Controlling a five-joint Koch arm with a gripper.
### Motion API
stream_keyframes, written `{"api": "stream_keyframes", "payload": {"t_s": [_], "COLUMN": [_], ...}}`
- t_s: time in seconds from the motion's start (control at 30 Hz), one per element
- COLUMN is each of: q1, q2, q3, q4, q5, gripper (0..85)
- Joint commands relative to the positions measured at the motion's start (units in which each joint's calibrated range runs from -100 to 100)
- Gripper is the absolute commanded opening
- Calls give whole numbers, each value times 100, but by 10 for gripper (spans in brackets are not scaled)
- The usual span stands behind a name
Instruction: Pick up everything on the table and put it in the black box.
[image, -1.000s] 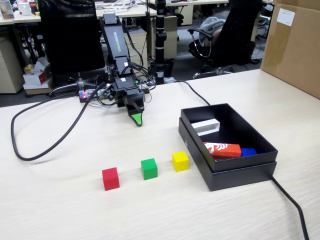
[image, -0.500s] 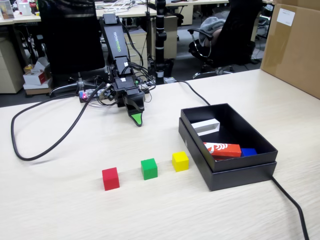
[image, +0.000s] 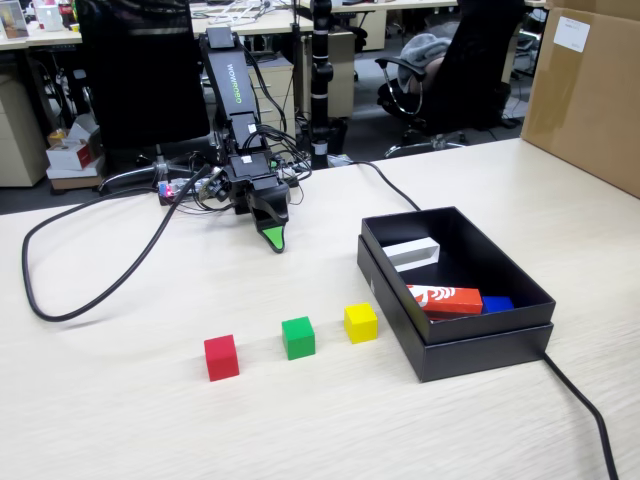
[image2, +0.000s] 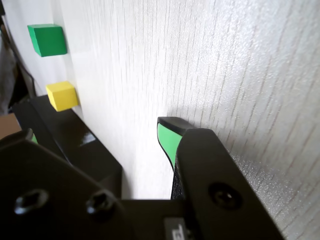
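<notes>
Take the black box (image: 455, 345) as your landmark in the fixed view. Three cubes sit in a row on the table (image: 120, 420) to its left: the yellow cube (image: 361, 322) just beside the box's near-left corner, the green cube (image: 298, 337) next along, and the red cube (image: 221, 357) farthest out. Inside the box already lie a white block (image: 412, 253), a red carton (image: 446, 299) and a blue piece (image: 497, 303).

Your gripper (image: 273, 240) hangs tip-down behind the row, away from the box's back-left corner, touching nothing and holding nothing. Only one green-padded tip shows clearly in either view, so you cannot tell whether the jaws are spread or pressed together.

The relation that matters: the cubes lie toward the camera from the gripper, with the green and yellow cubes nearest. In the wrist view both appear ahead, well apart from the tip.
</notes>
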Motion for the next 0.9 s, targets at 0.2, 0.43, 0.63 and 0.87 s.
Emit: {"api": "stream_keyframes", "payload": {"t_s": [0.2, 0.43, 0.63, 0.87], "q1": [88, 161, 147, 151], "q2": [107, 543, 1174, 3044], "q3": [786, 3479, 5047, 6960], "q4": [-1101, -4859, -5715, -5836], "q5": [24, 327, 317, 322], "gripper": [472, 473, 468, 434]}}
